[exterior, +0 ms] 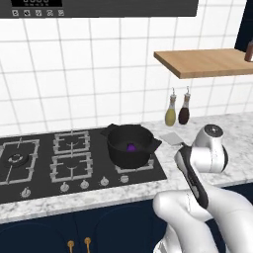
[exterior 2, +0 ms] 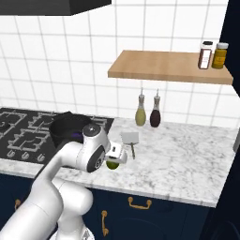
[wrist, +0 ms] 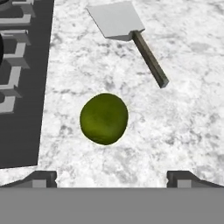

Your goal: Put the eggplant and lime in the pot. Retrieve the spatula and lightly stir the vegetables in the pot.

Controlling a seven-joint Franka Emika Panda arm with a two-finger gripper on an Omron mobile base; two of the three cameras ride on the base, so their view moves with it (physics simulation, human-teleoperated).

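**Lime on the bench under parted fingers, eggplant in the pot**

The lime (wrist: 104, 118) lies on the marble bench (wrist: 188, 87), just beside the hob's (wrist: 22, 87) right edge. In the hand view it sits between and beyond the two dark fingertips (wrist: 40, 178), which stand wide apart and hold nothing; the gripper (wrist: 111, 180) hangs above it without touching. From the right base view the lime (exterior 2: 112, 164) peeks out below the hand.

The spatula (wrist: 127, 33) rests flat on the bench just past the lime, grey blade toward the wall, dark handle pointing back toward the bench's front edge.

The eggplant (exterior: 131, 147) lies at the bottom of the black pot (exterior: 129, 144), which stands on the hob's right front burner.

Two bottles (exterior: 177, 111), one yellowish and one dark, stand against the tiled wall under a wooden shelf (exterior 2: 168, 66) carrying two jars (exterior 2: 213, 55). Their labels are too small to read.
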